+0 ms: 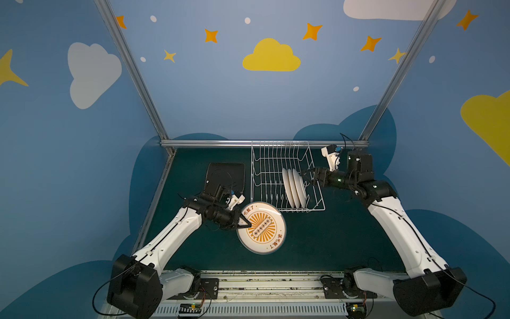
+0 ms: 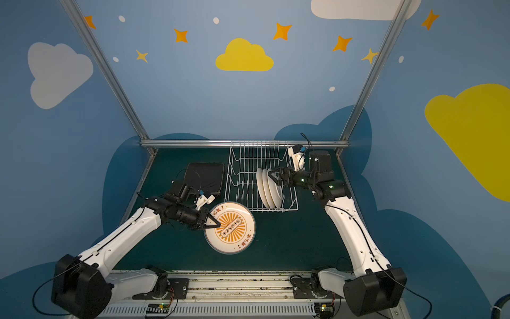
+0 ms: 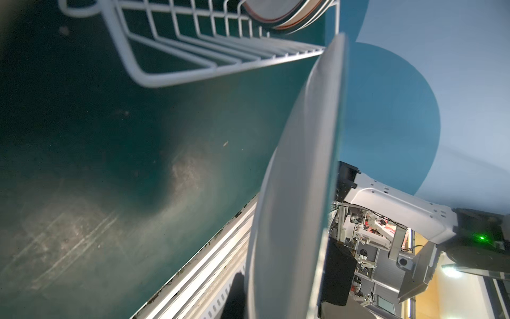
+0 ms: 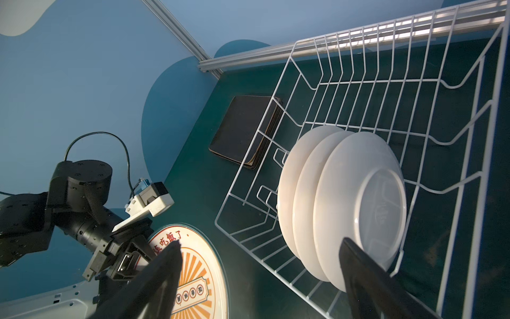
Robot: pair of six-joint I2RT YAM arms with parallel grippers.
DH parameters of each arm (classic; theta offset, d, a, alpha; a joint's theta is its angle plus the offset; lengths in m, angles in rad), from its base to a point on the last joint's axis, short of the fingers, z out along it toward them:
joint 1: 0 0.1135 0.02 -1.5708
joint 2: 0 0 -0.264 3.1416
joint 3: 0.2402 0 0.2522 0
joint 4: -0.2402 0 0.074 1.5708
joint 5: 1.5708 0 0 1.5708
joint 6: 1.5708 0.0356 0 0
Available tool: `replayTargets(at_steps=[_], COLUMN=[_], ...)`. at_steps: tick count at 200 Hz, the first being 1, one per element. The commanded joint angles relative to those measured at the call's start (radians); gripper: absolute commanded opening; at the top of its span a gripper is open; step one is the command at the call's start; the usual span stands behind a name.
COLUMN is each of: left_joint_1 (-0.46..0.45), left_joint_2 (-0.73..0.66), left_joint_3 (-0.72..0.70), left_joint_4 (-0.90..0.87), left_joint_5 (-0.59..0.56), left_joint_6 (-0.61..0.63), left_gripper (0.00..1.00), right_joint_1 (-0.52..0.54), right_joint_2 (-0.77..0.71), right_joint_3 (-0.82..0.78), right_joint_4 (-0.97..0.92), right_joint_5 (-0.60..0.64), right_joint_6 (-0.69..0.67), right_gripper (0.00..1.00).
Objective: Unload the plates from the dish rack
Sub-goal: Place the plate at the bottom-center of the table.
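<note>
Now | dish rack (image 1: 269,168): three plates (image 1: 294,187) | left jaws pinch printed plate (image 1: 262,227) | right jaws spread

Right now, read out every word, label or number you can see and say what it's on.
"吃飯了": red, on the rim of the round white plate with an orange sunburst print.
Circled characters on its centre plaque: too small to read.
Raised mark on the back of the nearest plain white plate: too faint to read.

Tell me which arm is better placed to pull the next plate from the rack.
Right. The right pincer, open, is at the three plates standing in the rack; the left pincer is shut on the printed plate.
</note>
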Motion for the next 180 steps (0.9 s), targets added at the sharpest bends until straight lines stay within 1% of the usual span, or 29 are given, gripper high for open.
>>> replayTargets(at_steps=[1,13,41,89,122,147,180], left_joint_1=[-0.040,-0.049,-0.056,-0.056,-0.056,-0.056,-0.055], left_joint_2=[-0.014,-0.002,0.049,0.193,0.277,0.307,0.353], left_joint_3=[-0.021,-0.044,-0.098,-0.174,-0.156,-0.177,-0.199], left_joint_4=[0.021,0.033,0.124,0.371,0.390,0.407,0.458], left_joint_5=[-0.021,-0.029,-0.030,0.013,0.006,-0.013,-0.020], left_joint_6=[-0.044,-0.059,-0.092,-0.169,-0.147,-0.141,-0.140], left_gripper=[0.03,0.03,0.03,0.03,0.03,0.11,0.14], right_joint_1=[-0.004,-0.003,-0.004,-0.004,-0.003,-0.004,-0.004], right_joint_2=[-0.011,-0.011,-0.011,-0.013,-0.024,-0.022,-0.011], right_joint_3=[-0.019,-0.023,-0.025,-0.017,-0.029,-0.031,-0.013], right_joint_4=[-0.002,0.004,0.013,0.005,0.005,0.002,-0.005], right_joint_5=[0.012,0.016,0.024,0.041,0.059,0.065,0.064], right_joint_6=[-0.017,-0.014,-0.012,-0.014,-0.009,-0.006,-0.011], right_gripper=[0.89,0.89,0.89,0.89,0.89,0.89,0.89])
